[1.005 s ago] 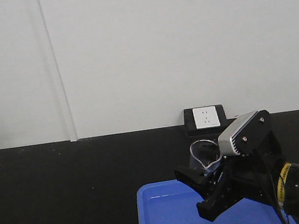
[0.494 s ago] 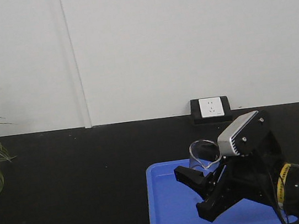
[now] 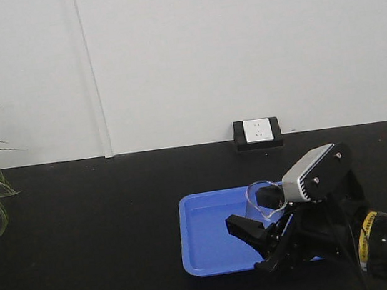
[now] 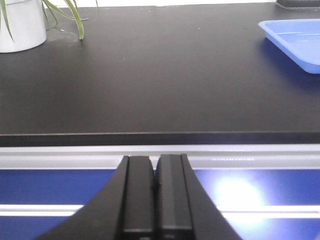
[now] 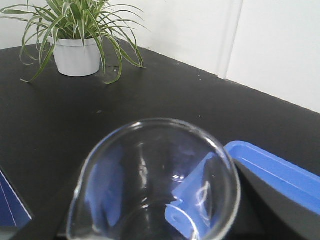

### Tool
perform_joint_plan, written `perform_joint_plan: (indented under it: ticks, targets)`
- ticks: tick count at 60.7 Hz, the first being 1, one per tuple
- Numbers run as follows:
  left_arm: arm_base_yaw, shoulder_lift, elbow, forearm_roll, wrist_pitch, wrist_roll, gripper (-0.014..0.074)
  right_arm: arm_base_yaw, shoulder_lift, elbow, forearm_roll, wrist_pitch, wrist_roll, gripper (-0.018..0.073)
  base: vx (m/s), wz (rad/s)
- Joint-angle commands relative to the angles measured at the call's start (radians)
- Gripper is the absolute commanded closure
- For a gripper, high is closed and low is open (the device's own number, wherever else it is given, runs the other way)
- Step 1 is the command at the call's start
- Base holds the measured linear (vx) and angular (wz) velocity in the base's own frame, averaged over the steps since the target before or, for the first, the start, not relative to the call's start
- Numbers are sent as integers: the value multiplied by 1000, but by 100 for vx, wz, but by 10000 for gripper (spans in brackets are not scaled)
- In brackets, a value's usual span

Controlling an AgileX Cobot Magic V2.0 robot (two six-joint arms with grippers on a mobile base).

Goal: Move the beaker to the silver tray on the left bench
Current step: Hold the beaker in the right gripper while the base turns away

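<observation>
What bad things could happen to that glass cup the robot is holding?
The beaker is glass, held in the air by the right claw; it might slip and smash on the black bench. The blue tray sits close by, so it could end up there by mistake; no silver tray is in view. Carrying it left could bump the potted plant.

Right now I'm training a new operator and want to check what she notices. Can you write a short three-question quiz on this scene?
1. True or false: the left gripper is shut and holds nothing.
2. Multiple choice: which tray lies on the black bench? A) a silver tray B) a blue tray C) no tray
3. Short answer: what is the right gripper clamping?

Key
1. True: its fingers are pressed together with nothing between them.
2. B, the blue tray.
3. The clear glass beaker.
</observation>
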Motion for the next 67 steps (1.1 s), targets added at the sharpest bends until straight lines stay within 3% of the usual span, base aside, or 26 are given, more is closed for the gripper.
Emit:
perform_joint_plan:
  ticks: [1, 67]
  targets:
    - [-3, -9, 19, -8, -78, -1, 595, 1, -36, -34, 27, -56, 1, 570, -15, -9]
    - [-3, -9, 19, -8, -78, -1, 595, 1, -36, -34, 27, -56, 1, 571, -25, -4]
